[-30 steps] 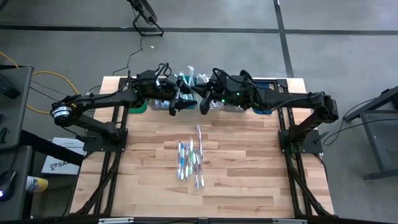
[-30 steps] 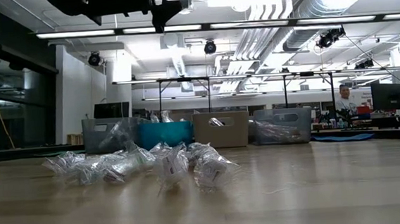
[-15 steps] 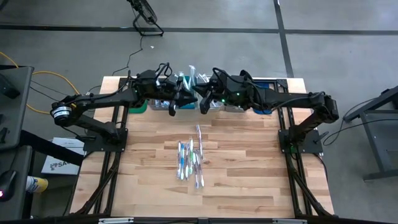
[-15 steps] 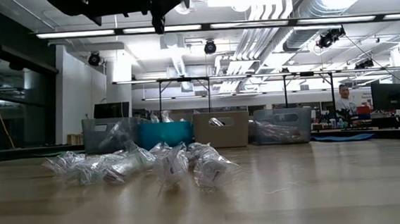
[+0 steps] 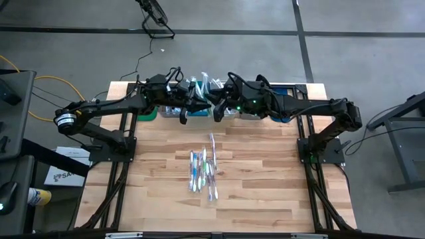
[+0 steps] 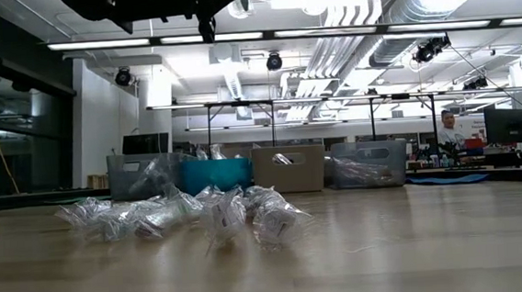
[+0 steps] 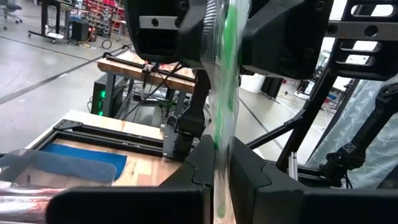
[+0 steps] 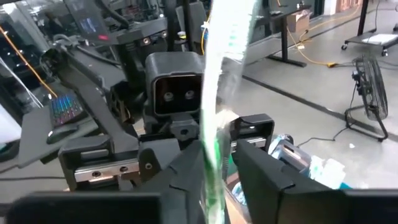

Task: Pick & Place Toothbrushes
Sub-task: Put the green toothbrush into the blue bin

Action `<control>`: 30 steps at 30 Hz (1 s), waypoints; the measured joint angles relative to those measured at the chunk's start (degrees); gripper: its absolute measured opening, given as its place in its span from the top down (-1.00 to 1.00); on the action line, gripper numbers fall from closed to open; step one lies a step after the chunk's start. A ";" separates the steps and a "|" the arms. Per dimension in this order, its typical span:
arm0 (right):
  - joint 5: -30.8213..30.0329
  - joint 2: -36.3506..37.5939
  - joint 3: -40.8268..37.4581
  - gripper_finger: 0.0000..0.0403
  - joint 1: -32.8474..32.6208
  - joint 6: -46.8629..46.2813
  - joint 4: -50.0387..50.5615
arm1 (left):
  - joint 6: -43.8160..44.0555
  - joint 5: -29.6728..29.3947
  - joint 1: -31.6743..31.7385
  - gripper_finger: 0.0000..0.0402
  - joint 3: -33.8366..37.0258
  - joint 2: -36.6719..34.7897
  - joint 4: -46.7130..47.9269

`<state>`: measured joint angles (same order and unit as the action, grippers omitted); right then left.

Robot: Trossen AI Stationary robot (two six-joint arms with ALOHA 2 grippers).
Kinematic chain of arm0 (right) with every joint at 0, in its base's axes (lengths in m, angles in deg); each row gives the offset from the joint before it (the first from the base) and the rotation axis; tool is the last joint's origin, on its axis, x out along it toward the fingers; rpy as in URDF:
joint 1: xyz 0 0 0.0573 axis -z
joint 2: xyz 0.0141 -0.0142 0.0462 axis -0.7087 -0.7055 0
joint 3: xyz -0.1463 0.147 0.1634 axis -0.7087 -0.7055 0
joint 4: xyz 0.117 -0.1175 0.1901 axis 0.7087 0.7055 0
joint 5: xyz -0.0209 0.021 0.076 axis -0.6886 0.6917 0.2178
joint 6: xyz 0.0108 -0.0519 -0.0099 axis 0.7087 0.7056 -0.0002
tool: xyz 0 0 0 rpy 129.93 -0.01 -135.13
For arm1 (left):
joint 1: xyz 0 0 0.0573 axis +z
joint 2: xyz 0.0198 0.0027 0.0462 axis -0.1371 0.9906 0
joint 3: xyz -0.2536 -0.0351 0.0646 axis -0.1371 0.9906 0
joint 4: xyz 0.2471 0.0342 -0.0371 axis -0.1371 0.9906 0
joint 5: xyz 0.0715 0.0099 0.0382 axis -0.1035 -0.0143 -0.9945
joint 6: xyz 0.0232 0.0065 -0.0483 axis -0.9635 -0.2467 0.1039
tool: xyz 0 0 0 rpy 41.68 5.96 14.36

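Observation:
One toothbrush (image 7: 225, 93), green-handled in a clear wrapper (image 8: 219, 93), hangs high over the far row of bins, between my two grippers, which face each other. My left gripper (image 5: 194, 106) (image 7: 224, 160) is shut on it. My right gripper (image 5: 214, 106) (image 8: 219, 160) is open, one finger on each side of the same toothbrush with a gap showing beside the wrapper. I cannot tell whether the right gripper touches it. Several more wrapped toothbrushes (image 5: 202, 174) (image 6: 183, 216) lie in a loose pile on the table's middle. My left gripper pinches the wrapped toothbrush between its two fingers (image 7: 200, 165), on the wrapper (image 7: 221, 177) below the green handle. The fingers come level from the table's left and lie across the toothbrush. It is lifted clear, high above the bins, and reaches on past the right gripper's fingers.
Bins stand in a row along the table's far edge: green (image 5: 147, 114), grey (image 6: 139, 176), teal (image 6: 215, 175), tan (image 6: 287, 169), clear (image 6: 368, 163) and blue (image 5: 289, 89). Bare wood lies around the pile and toward the near edge (image 5: 212, 222).
My left gripper has shut on the toothbrush that hangs between the two grippers. Both arms have kept their place above the bins, and the toothbrush has stayed where it was.

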<state>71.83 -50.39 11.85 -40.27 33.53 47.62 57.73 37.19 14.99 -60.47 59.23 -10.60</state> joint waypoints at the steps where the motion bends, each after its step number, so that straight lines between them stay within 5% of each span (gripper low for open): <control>1: 0.00 0.00 0.00 0.50 0.00 -0.49 0.06 | 0.00 0.00 0.00 0.94 0.00 0.00 -0.02; 14: 0.00 3.98 0.02 -0.10 0.00 -2.39 6.41 | -1.23 -0.23 0.00 0.93 0.00 -0.01 0.48; 30: -8.76 12.00 0.04 -0.11 0.00 -11.44 27.66 | -2.97 -0.98 11.49 0.93 0.00 -0.04 11.37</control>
<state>63.07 -38.39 11.89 -40.27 22.09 75.28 54.76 36.21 26.48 -60.47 59.18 0.77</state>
